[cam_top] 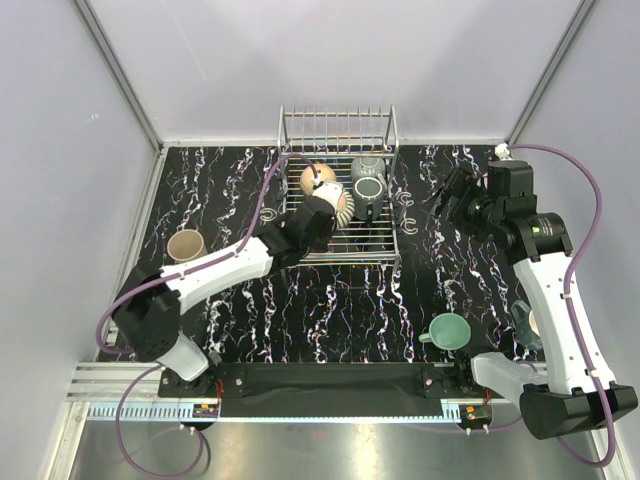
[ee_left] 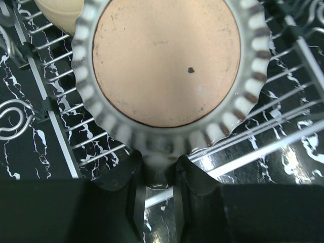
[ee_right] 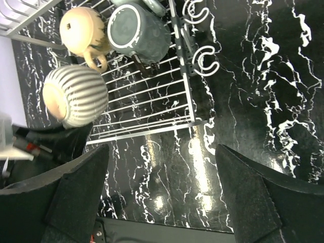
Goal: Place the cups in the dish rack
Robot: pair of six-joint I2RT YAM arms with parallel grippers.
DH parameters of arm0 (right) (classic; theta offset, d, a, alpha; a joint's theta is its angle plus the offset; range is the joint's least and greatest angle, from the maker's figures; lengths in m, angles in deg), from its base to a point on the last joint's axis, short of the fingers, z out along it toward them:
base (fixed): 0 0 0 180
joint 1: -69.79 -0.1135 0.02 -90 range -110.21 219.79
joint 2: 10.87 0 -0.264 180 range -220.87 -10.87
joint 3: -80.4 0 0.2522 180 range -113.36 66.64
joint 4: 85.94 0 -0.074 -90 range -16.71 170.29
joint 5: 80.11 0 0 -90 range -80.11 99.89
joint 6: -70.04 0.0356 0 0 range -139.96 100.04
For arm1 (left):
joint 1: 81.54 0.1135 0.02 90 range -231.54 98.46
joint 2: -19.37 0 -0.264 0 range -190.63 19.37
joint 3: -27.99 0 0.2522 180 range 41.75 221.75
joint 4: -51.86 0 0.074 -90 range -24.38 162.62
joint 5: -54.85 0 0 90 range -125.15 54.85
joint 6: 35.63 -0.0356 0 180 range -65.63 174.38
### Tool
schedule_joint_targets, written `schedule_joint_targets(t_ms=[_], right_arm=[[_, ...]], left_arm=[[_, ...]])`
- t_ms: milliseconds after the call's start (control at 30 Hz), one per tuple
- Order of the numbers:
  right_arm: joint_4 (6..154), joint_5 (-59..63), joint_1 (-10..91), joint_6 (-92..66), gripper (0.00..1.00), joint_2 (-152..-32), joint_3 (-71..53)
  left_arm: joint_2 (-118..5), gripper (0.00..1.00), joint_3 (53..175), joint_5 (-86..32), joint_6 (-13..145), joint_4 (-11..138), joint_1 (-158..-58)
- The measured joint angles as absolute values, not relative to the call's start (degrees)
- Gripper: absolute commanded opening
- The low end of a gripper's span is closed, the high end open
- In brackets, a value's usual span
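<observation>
1. Tan cup [cam_top: 186, 245] stands at 8 o'clock from the dish rack [cam_top: 340, 125].
2. Left gripper [ee_left: 159, 167] pinches the ribbed cup [ee_left: 167, 61] by its handle, over the rack's grid.
3. Teal cup [cam_top: 451, 331] sits at the rack's 5 o'clock.
4. Right gripper [ee_right: 162, 152] hangs at the rack's 3 o'clock, fingers spread wide, holding nothing.

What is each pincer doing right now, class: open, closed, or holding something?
Left pincer: closed on the ribbed cup.
Right pincer: open, holding nothing.
</observation>
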State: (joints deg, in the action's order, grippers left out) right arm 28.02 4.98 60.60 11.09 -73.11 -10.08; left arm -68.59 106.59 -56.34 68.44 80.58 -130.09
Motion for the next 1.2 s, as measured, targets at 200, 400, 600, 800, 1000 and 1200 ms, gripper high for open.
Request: schedule_joint_targets(t_ms=[200,400,600,800,1000,1200], right_arm=[[27.15,6.93,60.60,9.72,0.93,-72.98,-10.08],[27.04,7.54,60.60,9.08,0.93,-72.28,-10.08],[27.02,7.43,60.60,8.49,0.93,-71.84,-10.19],[27.02,7.39,60.60,8.21,0.93,-71.69,-10.24],[27.02,7.36,60.60,8.10,0.93,-71.52,-10.24],[27.02,7.30,60.60,8.10,0.93,-71.52,-10.24]], left_arm=[[-73.99,0.00,109.02,-55.36,69.75,81.06,-127.78],[-78.91,0.00,112.34,-54.44,70.73,81.46,-126.99],[-82.97,0.00,115.58,-53.32,71.46,81.48,-126.88],[-84.61,0.00,115.90,-52.89,72.57,81.52,-126.49],[-85.83,0.00,116.23,-52.25,73.23,81.68,-125.31],[-87.32,0.00,117.37,-51.88,73.66,82.48,-123.43]])
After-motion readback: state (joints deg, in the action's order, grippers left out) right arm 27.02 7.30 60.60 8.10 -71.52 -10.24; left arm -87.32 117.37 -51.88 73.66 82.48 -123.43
